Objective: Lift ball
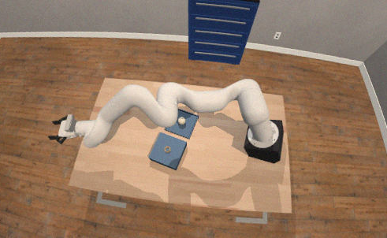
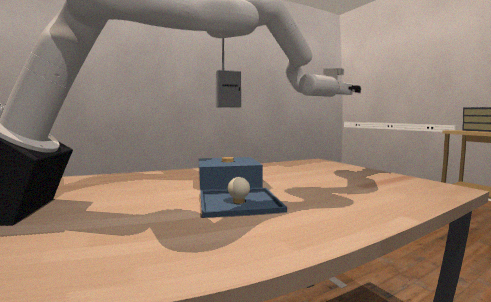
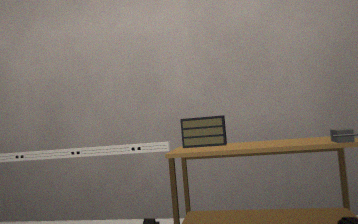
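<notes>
A cream ball (image 1: 181, 120) (image 2: 238, 187) rests on a small tan ring (image 2: 238, 200) in a shallow blue tray (image 1: 190, 130) (image 2: 262, 205) near the middle of the wooden table (image 1: 218, 177) (image 2: 127, 260). Beside the tray stands a blue box (image 1: 159, 155) (image 2: 217, 175) with a second ring (image 1: 167, 149) (image 2: 227, 159) on top. My gripper (image 1: 56, 129) (image 2: 355, 89) is open and empty. It is held high, out past the table's edge and far from the ball, pointing level away from the table. The wrist view shows only a wall and a side table, not the ball.
The arm arches over the tray from its black base (image 1: 263, 146) (image 2: 12, 180). A blue drawer cabinet (image 1: 222, 29) stands by the far wall. A side table (image 2: 477, 135) (image 3: 265, 147) carries a small drawer unit (image 2: 482, 119) (image 3: 203, 131). A grey box (image 2: 228, 88) hangs on the wall behind the table.
</notes>
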Available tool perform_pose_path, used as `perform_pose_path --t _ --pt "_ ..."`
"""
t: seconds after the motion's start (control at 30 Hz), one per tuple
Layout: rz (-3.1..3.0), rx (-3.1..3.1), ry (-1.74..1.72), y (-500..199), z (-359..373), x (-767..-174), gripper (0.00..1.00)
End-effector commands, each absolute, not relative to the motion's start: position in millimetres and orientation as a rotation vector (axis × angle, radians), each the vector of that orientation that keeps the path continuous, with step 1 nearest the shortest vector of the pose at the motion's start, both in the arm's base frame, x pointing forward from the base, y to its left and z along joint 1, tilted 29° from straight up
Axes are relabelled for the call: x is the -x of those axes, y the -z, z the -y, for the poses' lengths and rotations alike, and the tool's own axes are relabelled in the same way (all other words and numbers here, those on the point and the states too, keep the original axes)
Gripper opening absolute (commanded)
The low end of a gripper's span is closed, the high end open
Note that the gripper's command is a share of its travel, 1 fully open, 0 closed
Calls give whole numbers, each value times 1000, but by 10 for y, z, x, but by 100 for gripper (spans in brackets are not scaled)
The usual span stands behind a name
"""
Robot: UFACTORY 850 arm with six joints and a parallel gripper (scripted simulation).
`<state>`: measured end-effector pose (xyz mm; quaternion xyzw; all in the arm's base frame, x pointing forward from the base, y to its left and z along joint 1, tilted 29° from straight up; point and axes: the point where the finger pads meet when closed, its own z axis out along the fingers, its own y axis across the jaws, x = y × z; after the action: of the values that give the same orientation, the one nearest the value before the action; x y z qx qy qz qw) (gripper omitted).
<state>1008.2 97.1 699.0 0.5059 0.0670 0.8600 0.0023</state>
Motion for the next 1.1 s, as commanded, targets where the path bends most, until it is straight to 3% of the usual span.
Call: perform_pose_path --t 0.0,0.7,1.07 --pt "-210 -1581 -2702 -7020 -973 -10072 100" --pt "-184 -1624 -2696 -6960 -907 -10085 100" --pt "320 -2162 -2528 -6071 -48 -9952 100"
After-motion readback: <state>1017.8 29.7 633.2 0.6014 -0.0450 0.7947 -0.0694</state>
